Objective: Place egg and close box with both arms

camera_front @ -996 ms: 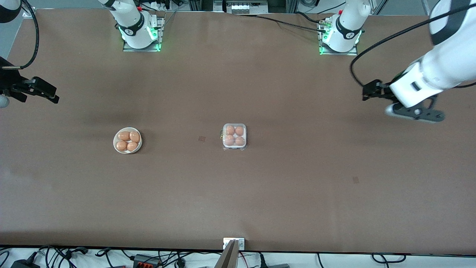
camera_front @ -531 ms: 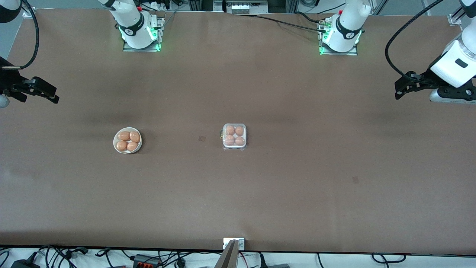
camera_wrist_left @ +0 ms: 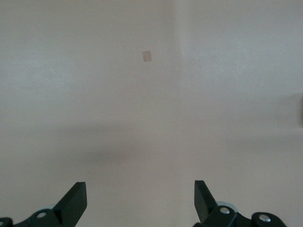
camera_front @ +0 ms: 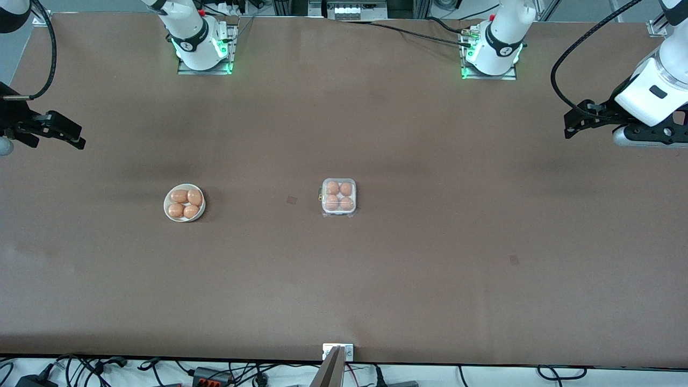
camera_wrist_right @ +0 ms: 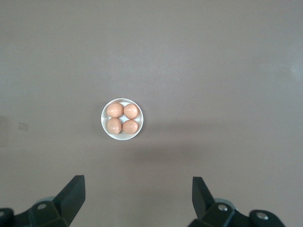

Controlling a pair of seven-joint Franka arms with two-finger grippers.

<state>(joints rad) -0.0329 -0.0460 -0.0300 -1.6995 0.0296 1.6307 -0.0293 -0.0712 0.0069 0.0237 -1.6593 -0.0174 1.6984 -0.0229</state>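
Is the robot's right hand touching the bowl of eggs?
Apart. The front view shows the right gripper up at the table's edge, with bare brown table between its open jaws and the round white bowl of orange-brown eggs.

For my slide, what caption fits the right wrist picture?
Open right gripper high over the table, looking down at a white bowl of four eggs.

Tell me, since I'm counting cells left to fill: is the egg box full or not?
Full: the egg box shows four eggs, one in each cell.
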